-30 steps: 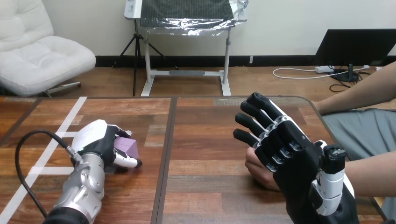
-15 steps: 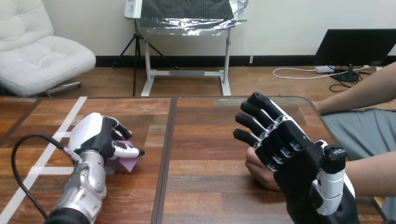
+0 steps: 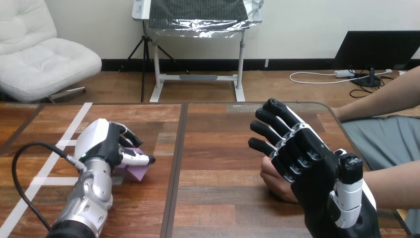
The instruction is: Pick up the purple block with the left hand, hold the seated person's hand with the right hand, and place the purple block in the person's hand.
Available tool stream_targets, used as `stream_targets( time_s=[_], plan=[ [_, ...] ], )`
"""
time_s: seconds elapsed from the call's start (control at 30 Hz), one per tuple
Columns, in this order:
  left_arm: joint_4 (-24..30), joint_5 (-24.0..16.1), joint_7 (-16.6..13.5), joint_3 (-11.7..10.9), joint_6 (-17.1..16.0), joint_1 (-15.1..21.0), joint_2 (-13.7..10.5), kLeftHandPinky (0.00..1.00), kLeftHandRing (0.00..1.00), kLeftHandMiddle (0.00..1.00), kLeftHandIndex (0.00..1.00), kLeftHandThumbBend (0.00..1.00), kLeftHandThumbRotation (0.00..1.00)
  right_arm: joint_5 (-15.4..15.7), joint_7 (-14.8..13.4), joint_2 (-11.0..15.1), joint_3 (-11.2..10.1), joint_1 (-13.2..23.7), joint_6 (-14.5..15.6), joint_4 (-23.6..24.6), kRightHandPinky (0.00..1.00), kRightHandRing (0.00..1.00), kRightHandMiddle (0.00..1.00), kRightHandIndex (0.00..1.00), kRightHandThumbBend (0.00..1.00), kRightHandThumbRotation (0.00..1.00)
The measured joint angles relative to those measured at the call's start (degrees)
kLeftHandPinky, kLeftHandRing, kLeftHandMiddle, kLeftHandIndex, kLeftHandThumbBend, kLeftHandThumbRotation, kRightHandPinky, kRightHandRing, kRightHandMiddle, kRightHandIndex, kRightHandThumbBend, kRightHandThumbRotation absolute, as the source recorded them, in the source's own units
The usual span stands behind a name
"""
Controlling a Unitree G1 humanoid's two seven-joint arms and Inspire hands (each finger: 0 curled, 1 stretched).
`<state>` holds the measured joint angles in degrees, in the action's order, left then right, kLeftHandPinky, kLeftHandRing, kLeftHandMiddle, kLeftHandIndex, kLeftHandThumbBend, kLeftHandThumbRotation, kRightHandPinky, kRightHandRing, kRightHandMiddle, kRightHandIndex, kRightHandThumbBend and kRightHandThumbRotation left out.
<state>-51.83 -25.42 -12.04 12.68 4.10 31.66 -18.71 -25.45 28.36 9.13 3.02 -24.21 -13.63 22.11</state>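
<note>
Desk (image 3: 223, 148): dark brown wooden planks, white tape lines (image 3: 72, 124) at left. Carries: small purple block (image 3: 132, 169), left half; person's hand (image 3: 275, 182), right half.

No text, label or number is legible.

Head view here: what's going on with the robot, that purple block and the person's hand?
The robot's left hand has its fingers and thumb curled round the purple block at the left of the wooden table; I cannot tell whether the block has left the wood. At the right, its right hand stands with fingers straight in front of the person's hand, which rests on the table. The fingers are not closed round that hand, and the block has not been handed over yet.
</note>
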Motion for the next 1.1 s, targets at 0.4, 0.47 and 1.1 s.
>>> stream_targets(
  time_s=[0.4, 0.47, 1.1],
  plan=[
    [4.23, 0.02, 1.45, -0.09, 0.20, -0.16, -0.27, 0.43, 0.48, 0.52, 0.48, 0.71, 0.00, 0.76, -0.34, 0.01, -0.45, 0.19, 0.00, -0.27, 0.87, 0.92, 0.92, 0.91, 0.94, 0.90],
    [4.96, 0.02, 1.46, -0.09, 0.19, -0.17, -0.29, 0.43, 0.48, 0.52, 0.48, 0.71, 0.00, 0.83, -0.42, 0.01, -0.68, 0.26, 0.00, -0.32, 0.87, 0.92, 0.92, 0.92, 0.94, 0.91],
    [9.47, -0.05, 1.74, -0.09, 0.27, -0.42, -0.65, 0.43, 0.48, 0.51, 0.48, 0.71, 0.00, 1.15, -0.58, 0.02, -2.13, 1.68, -0.04, -1.86, 0.87, 0.92, 0.93, 0.92, 0.93, 0.91]
  ],
)
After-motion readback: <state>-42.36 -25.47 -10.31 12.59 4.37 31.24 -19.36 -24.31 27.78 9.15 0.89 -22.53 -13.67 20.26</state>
